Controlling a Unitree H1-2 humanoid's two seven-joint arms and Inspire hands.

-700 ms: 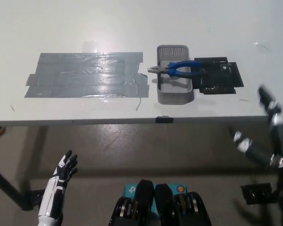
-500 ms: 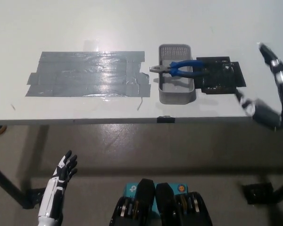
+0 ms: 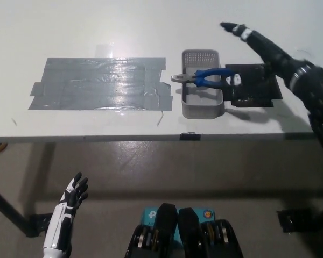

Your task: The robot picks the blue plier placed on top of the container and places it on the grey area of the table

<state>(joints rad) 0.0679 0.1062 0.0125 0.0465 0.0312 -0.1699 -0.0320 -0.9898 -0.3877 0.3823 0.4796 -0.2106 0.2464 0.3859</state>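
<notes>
Blue-handled pliers (image 3: 207, 78) lie across the rim of the grey perforated plastic container (image 3: 201, 102), metal nose pointing toward 9 o'clock and handles toward 3 o'clock, unmoved over the last fraction of a second. What has changed is the black right hand (image 3: 258, 45): a moment ago it was low at the table's right edge, below the tabletop line, and now it has swung up and over the white table (image 3: 151, 27), reaching in from 4 o'clock. Its fingers are spread and empty, one extended toward 11 o'clock past the container, a lower white-tipped finger just beside the plier handles over the black tape patch (image 3: 255, 86); actual contact cannot be confirmed. Judgement: approach phase only, no grasp yet. Grey tape area (image 3: 97, 86) at 9 o'clock of the container holds nothing. White left hand (image 3: 70, 201) rests below the table edge at lower left, fingers apart, unchanged.
</notes>
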